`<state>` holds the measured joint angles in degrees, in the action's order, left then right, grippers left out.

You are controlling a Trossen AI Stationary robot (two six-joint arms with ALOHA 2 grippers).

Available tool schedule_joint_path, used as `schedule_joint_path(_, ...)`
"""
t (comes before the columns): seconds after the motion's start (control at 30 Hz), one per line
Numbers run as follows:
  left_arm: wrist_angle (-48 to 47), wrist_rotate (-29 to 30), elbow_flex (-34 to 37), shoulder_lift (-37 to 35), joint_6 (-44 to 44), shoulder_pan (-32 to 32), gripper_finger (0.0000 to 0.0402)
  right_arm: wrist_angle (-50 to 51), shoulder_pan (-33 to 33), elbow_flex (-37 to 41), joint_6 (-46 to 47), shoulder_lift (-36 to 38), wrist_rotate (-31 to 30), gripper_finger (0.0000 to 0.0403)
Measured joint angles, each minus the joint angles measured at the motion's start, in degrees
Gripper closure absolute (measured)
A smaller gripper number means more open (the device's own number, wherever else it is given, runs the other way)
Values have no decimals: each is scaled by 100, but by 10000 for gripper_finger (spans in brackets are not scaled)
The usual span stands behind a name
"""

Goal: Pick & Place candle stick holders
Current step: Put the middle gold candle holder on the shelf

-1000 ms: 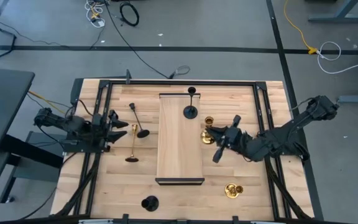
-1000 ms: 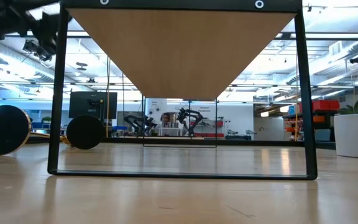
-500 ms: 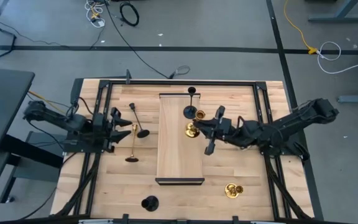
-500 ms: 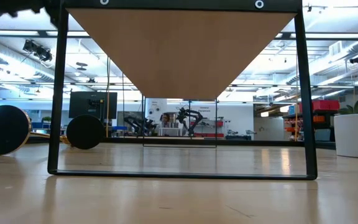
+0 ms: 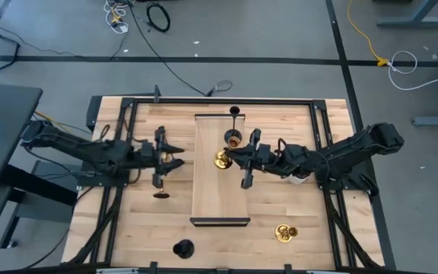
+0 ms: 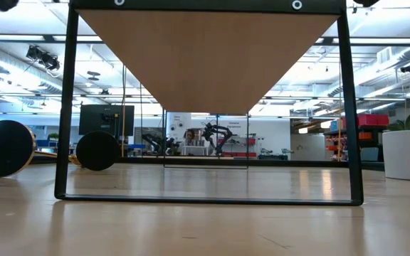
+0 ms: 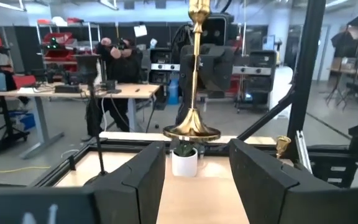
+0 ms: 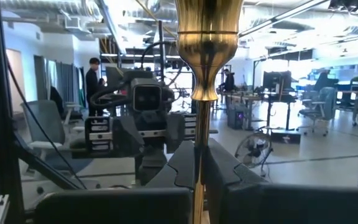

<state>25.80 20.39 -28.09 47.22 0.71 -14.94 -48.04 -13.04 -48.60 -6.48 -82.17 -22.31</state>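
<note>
I work over a light wooden table (image 5: pixel 295 205) inside a black frame, with a raised wooden platform (image 5: pixel 220 183) running down its centre; the low view looks level under that platform into an open lab with desks and monitors.

Near to far in the high view:

- A black candle stick holder (image 5: pixel 182 249) stands at the near edge, left of the platform.
- A gold candle stick holder (image 5: pixel 285 233) lies near the front right, well apart from both arms.
- The left gripper (image 5: pixel 169 155) sits just left of the platform. Its fingers (image 7: pixel 143 174) stand apart with nothing between them — open. A holder base (image 5: pixel 160 195) rests on the table just beside it.
- The right gripper (image 5: pixel 243 160) reaches over the platform's right edge. In its wrist view the fingers (image 8: pixel 182 163) press on the thin stem of a gold holder (image 8: pixel 205 81), which stands upright — closed on it. From above, this holder's gold base (image 5: pixel 222 159) shows over the platform.
- A small white pot (image 7: pixel 184 161) with a green plant appears in the left wrist view beyond the gold holder.
- Another black holder (image 5: pixel 234 124) stands at the platform's far end.

People stand among the desks in the background of both wrist views.
</note>
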Motion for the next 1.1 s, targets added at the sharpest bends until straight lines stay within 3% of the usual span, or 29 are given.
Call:
schedule_joint_path(0.73,-11,-1797,-2103,2673,-2,885,220,-19,-17,-2,-2,4,287,399)
schedule_joint_path(1.1,-68,-1944,-2722,3305,-7,943,220,104,-17,-4,-2,7,287,399)
